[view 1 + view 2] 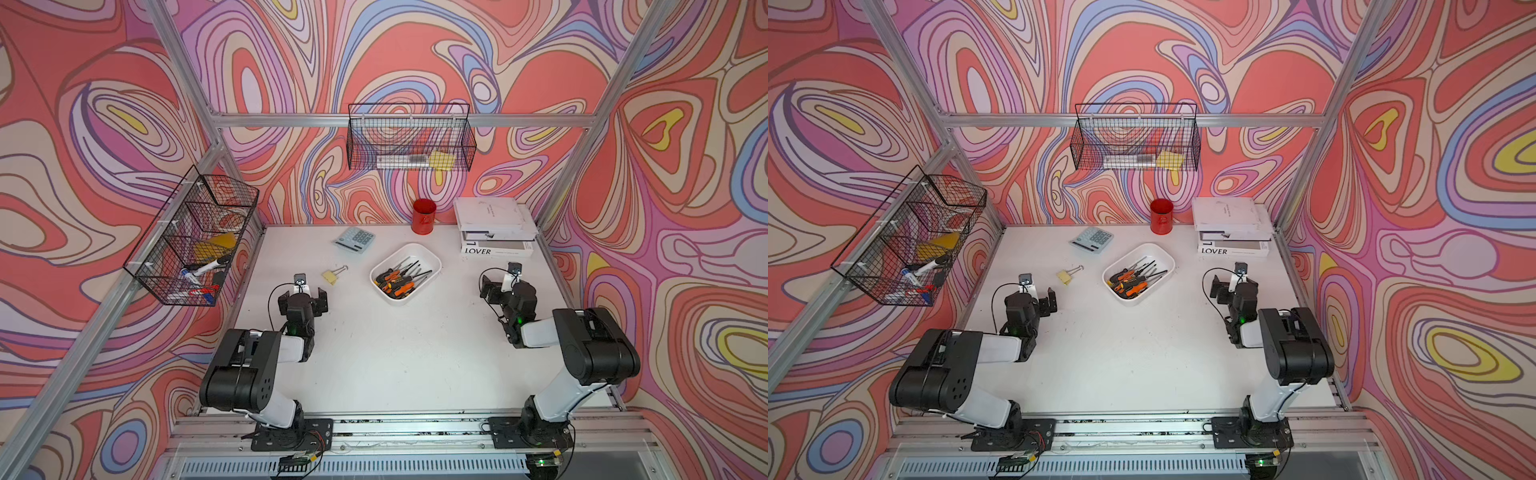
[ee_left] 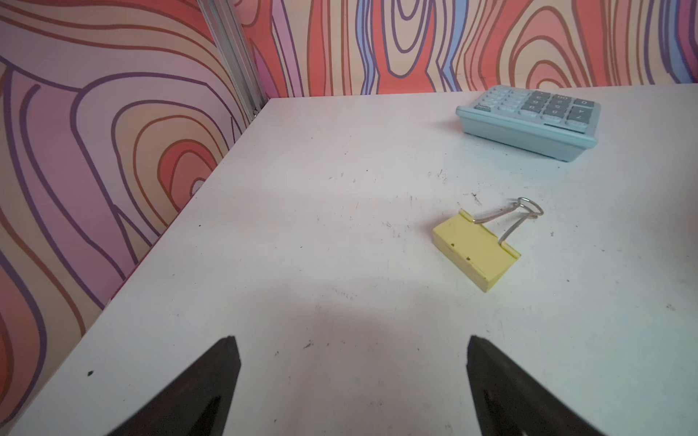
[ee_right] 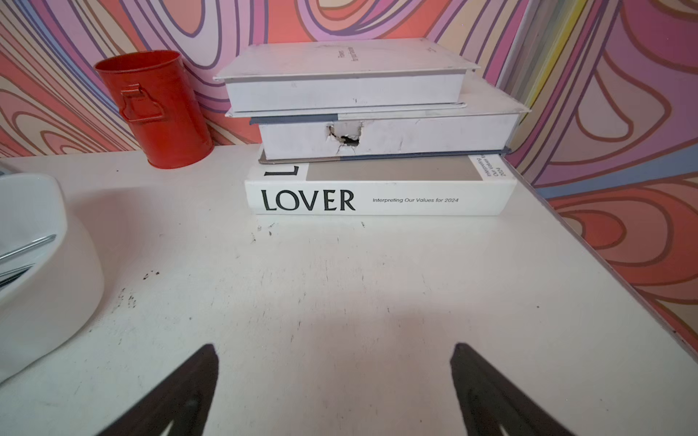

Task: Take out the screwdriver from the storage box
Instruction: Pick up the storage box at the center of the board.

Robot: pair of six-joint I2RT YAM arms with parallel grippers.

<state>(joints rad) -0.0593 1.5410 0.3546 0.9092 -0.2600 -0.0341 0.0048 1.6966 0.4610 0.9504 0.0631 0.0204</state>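
- Swirled pink, red and purple walls close in a white table [image 1: 395, 353] on three sides. A black wire basket [image 1: 195, 241] hangs on the left wall with markers and something yellow in it.
- Near the table's left edge, the left hand [image 1: 302, 298] hangs over bare table, spread wide and holding nothing. The left wrist view shows its fingertips [image 2: 223, 362] well apart.
- Just beyond it lies a yellow binder clip [image 1: 332, 276]. Nearer the far edge sits a pale blue calculator [image 1: 355, 240].
- The storage box [image 1: 419, 252] sits askew about midway between the side edges, toward the far edge. Several screwdrivers [image 1: 397, 280] with orange-and-black handles lie piled inside it.
- A second basket [image 1: 409, 139] hangs on the back wall, and a red cup [image 1: 424, 216] stands at the far edge.
- Three stacked books [image 1: 494, 232] fill the far right corner.
- Near the right edge, the right hand [image 1: 500, 286] hangs in front of the books, clear of the box, spread wide and empty.
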